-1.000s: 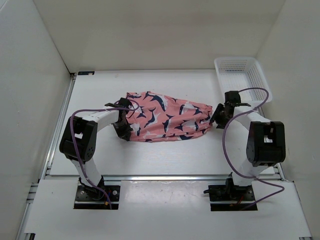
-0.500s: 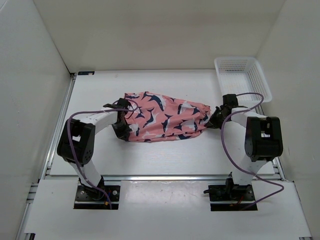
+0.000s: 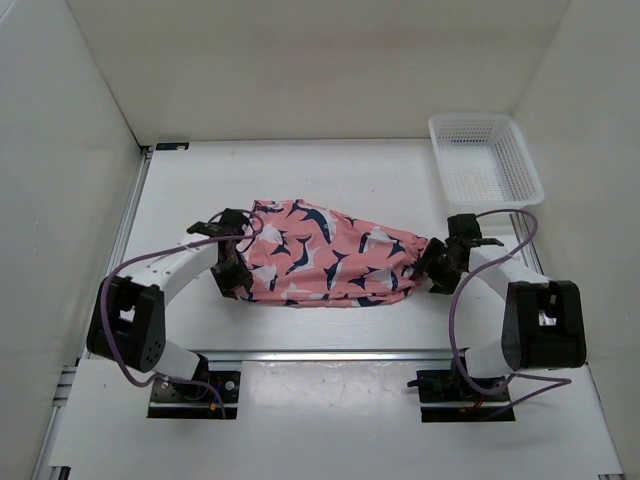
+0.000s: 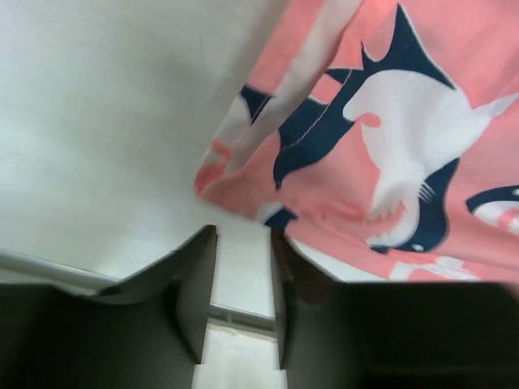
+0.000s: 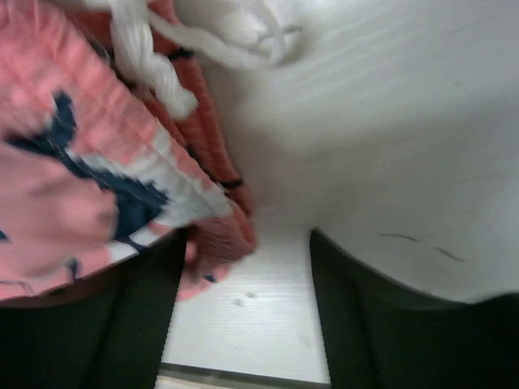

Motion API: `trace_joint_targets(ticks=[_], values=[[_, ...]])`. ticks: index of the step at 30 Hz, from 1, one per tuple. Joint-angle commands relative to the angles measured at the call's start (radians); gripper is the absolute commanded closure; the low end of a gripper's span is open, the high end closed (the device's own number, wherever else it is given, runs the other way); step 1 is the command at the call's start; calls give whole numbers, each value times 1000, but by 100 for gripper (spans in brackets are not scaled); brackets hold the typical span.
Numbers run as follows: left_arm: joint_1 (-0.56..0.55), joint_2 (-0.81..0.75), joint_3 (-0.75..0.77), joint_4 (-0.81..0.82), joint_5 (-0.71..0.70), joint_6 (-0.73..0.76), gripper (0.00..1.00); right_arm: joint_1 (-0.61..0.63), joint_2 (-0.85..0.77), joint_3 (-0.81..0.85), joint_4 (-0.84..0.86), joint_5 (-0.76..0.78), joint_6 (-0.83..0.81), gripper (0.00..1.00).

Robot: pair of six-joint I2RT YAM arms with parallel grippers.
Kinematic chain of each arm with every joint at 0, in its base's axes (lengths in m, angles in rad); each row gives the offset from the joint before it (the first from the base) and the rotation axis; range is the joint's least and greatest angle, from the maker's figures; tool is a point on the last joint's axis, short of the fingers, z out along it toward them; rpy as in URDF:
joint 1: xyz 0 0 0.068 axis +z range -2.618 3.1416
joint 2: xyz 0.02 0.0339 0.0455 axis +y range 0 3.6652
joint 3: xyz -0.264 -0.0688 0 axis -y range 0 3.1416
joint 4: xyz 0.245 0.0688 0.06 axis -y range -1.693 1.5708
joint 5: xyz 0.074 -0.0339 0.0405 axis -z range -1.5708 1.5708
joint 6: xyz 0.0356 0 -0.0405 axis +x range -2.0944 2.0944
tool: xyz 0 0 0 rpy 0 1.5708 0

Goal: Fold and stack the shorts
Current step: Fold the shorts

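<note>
The coral-pink shorts [image 3: 330, 255] with navy-and-white fish shapes lie flat across the middle of the table, waistband to the right. My left gripper [image 3: 232, 272] sits at their left edge. In the left wrist view it [image 4: 242, 237] is open by a narrow gap with only bare table between the fingers, and a corner of the shorts [image 4: 243, 190] lies just past the tips. My right gripper [image 3: 437, 266] is at the waistband end. In the right wrist view it [image 5: 247, 243] is open, the gathered waistband [image 5: 219, 239] resting against its left finger [image 5: 150, 324], and the white drawstring [image 5: 162, 77] lies further ahead.
A white mesh basket [image 3: 500, 190] stands at the back right corner, behind the right arm. The table's metal front rail [image 3: 330, 354] runs just below the shorts. White walls close in the left, back and right sides.
The shorts have slid toward the near edge with both grippers. The left gripper, shut before, has opened off the left edge; the right gripper closed briefly and is open again.
</note>
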Motion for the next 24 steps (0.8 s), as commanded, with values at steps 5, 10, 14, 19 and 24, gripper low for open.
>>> trace_joint_targets(ticks=[5, 10, 14, 19, 24], values=[[-5, -89, 288, -179, -136, 33, 39, 21, -150, 123, -197, 198, -73, 11], [-42, 3, 529, -163, -126, 126, 80, 108, -132, 286, -206, 192, -82, 84], [-51, 154, 606, -63, -9, 174, 90, 216, 28, 447, -161, 134, -91, 100], [-82, 432, 799, -23, 67, 205, 90, 264, 267, 617, -116, 59, -101, 100], [-82, 619, 936, -14, 101, 205, 90, 264, 425, 656, -69, 94, -78, 100]])
